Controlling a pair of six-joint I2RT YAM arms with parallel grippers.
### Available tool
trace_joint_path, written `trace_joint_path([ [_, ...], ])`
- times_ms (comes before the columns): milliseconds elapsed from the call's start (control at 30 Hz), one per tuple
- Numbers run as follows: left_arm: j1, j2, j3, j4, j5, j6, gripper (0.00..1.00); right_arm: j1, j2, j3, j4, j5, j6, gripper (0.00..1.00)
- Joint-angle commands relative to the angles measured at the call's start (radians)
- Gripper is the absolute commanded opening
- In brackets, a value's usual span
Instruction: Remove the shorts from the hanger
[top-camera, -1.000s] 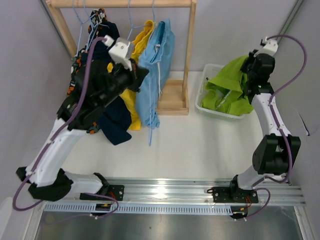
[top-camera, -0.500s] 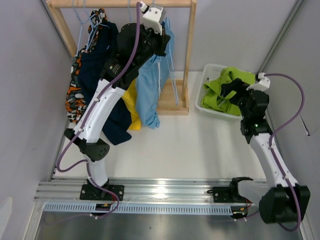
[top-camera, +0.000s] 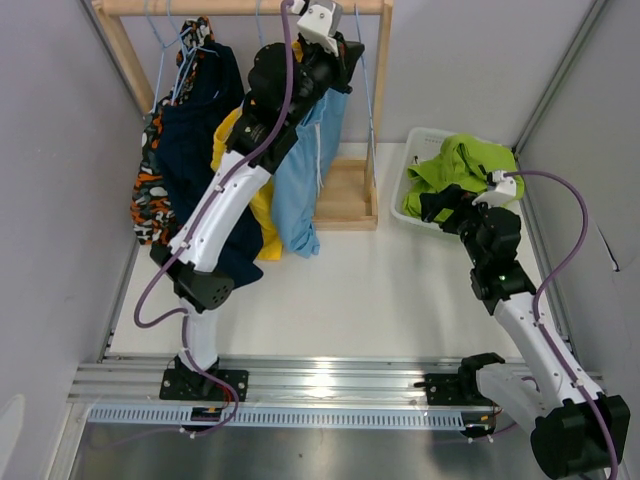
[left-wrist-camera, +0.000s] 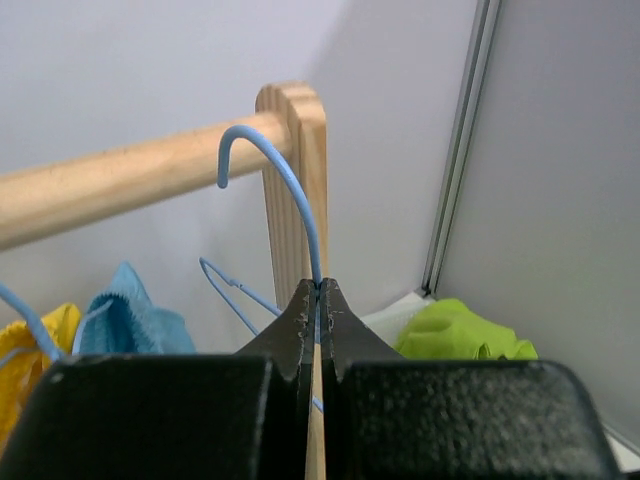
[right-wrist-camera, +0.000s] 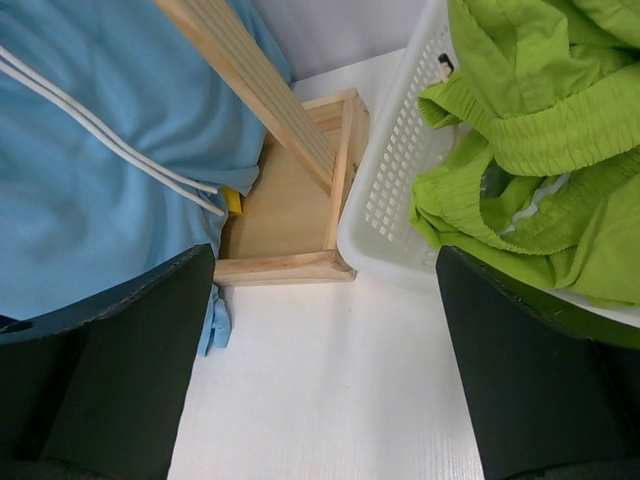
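The left hand had been raised to the rail, clamped on a blue hanger. The right hand was drawn back, spread wide and empty, and the lime green shorts were left in the basket.

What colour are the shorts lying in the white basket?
The shorts are lime green; the right wrist view shows them best.

The left arm reaches up and away from its base, almost fully extended, with its wrist high at the far side. The left gripper has its fingers pinched tight on the thin wire of a blue hanger. The right arm leans forward with a bent elbow. The right gripper angles down toward the surface, fingers spread wide, holding nothing.
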Motion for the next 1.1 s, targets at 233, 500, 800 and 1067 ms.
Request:
trace_joint_path([
  [233, 0.021, 0.111, 0.111, 0.28, 0.013, -0.044, 0.0, 0.035, -0.014, -0.051, 0.066, -0.007, -0.035, 1.0],
  [500, 0.095, 0.206, 0.112, 0.399, 0.002, -0.145, 0.0, 0.052, -0.057, -0.055, 0.043, -0.048, -0.03, 0.99],
  [800, 0.141, 0.214, 0.092, 0.404, 0.039, -0.213, 0.01, 0.112, -0.046, -0.074, 0.044, -0.019, -0.035, 1.0],
  [1067, 0.11, 0.015, -0.075, 0.32, 0.126, -0.223, 0.82, 0.201, -0.017, -0.052, 0.03, 0.09, -0.032, 1.0],
])
